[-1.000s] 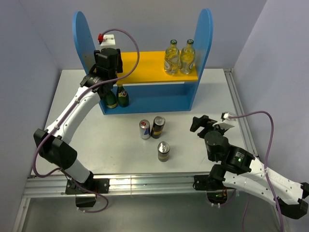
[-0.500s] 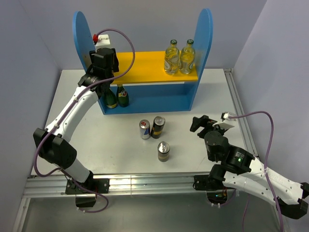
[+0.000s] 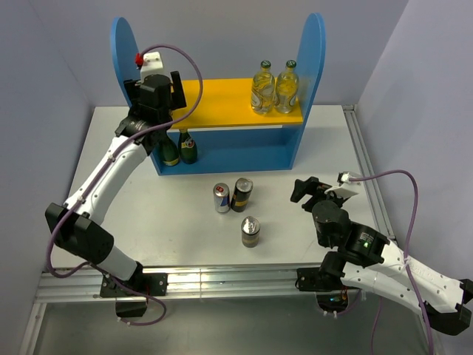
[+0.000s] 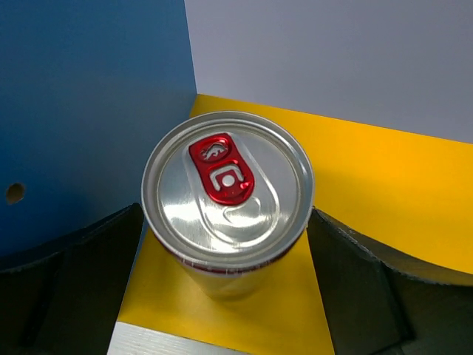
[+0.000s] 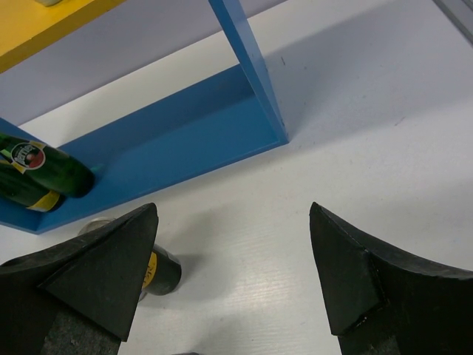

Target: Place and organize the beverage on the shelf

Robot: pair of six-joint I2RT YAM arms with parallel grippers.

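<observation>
— Counting: two clear bottles (image 3: 263, 87) on the shelf's (image 3: 314, 59) yellow board (image 3: 225, 100), two green bottles (image 3: 179, 150) below, three cans (image 3: 242, 194) on the table (image 3: 148, 200).
— We have a fourth can (image 4: 228, 185) at our open left gripper (image 4: 225, 218); right gripper (image 5: 233, 214) is gaping.

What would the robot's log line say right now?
left tool: open by can at board's left end | right tool: open, empty | three cans on table

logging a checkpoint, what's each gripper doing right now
left gripper: open at the red-tabbed can, above the yellow board
right gripper: open, holding nothing
</observation>
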